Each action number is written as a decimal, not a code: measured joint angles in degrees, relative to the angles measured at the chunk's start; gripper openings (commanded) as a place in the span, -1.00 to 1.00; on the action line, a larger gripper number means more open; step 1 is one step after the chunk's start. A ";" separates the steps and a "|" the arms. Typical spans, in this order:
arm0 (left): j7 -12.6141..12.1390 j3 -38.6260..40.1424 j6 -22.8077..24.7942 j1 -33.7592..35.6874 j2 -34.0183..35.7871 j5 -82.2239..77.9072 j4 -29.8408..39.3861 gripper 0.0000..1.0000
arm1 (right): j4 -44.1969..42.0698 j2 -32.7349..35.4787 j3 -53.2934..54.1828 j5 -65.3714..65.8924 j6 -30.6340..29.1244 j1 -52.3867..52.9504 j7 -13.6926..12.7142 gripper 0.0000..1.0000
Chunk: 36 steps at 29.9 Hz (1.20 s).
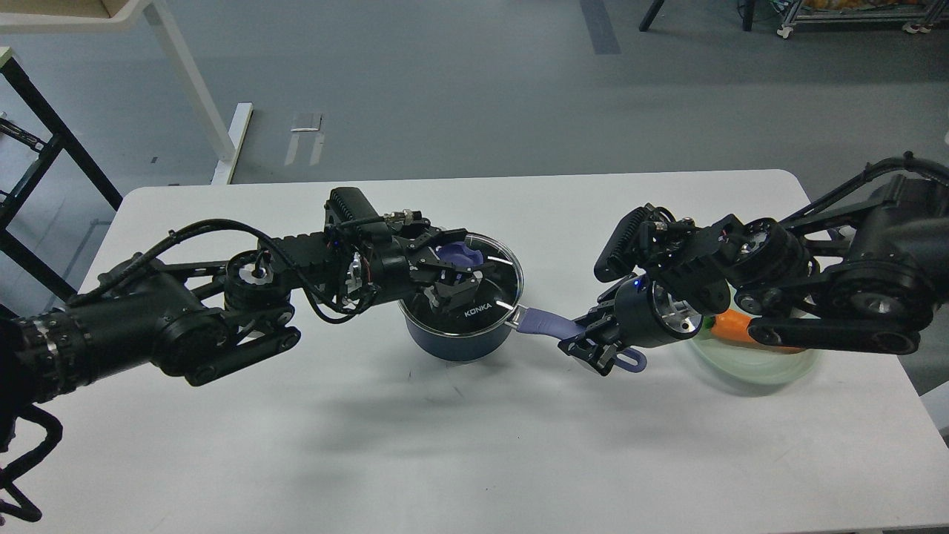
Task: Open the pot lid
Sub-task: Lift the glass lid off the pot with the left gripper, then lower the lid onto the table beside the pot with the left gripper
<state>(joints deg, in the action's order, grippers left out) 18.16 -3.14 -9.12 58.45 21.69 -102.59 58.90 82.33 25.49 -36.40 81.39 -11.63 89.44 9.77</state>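
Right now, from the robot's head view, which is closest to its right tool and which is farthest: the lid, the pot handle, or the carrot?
1. Pot handle: the right tool grips it.
2. Carrot: on the plate, right.
3. Lid: on the pot, left.
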 measured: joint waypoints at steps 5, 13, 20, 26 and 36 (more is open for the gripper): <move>0.82 0.23 0.02 1.04 3.76 0.41 1.49 -0.19 | 0.00 0.38 0.03 -0.06 0.03 -0.01 0.00 -0.78; 3.63 0.06 0.40 3.02 13.23 4.41 2.47 -0.19 | 0.01 0.63 -0.15 -0.11 0.04 -0.36 -0.01 -0.78; 6.09 -1.50 -0.28 -1.15 21.58 4.84 0.57 -0.22 | 0.03 0.79 -0.15 -0.11 0.04 -0.36 -0.01 -0.78; 8.47 -1.78 -4.60 -7.18 23.00 5.08 -6.85 -0.21 | 0.10 1.43 -0.15 -0.04 -0.02 -0.46 -0.01 -0.78; 9.84 -4.79 -8.25 -11.54 19.64 7.48 -18.66 -0.21 | 0.20 1.59 -0.25 0.08 -0.15 -0.49 -0.02 -0.78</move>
<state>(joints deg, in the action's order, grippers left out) 28.00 -7.93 -17.37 46.92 41.33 -95.11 40.24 82.53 27.08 -36.65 81.47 -11.77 88.95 9.75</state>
